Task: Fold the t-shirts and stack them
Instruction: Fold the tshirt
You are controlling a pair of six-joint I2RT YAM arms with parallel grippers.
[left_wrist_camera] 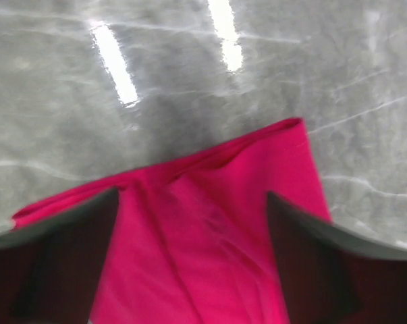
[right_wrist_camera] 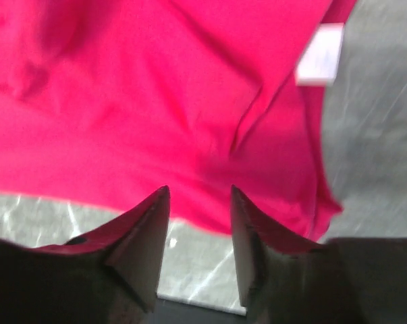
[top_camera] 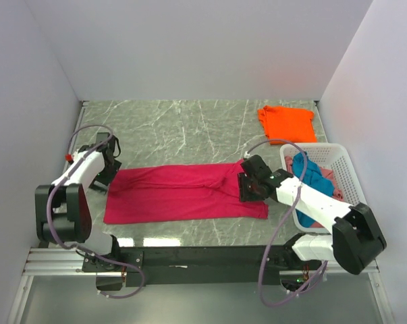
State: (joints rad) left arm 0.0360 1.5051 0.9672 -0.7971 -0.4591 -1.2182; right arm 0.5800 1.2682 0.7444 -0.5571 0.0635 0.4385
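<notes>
So far we judge one fold done: the crimson t-shirt [top_camera: 183, 192] lies flat beneath our left gripper [left_wrist_camera: 193, 202] and right gripper [right_wrist_camera: 200, 196], both spread, pinching nothing; tees [top_camera: 310, 172] in the basket [top_camera: 347, 177] beside the right one await.

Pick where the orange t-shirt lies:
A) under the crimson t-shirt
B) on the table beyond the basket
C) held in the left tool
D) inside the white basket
B: the orange t-shirt lies folded on the table, at its far right, just beyond the white basket.
</notes>
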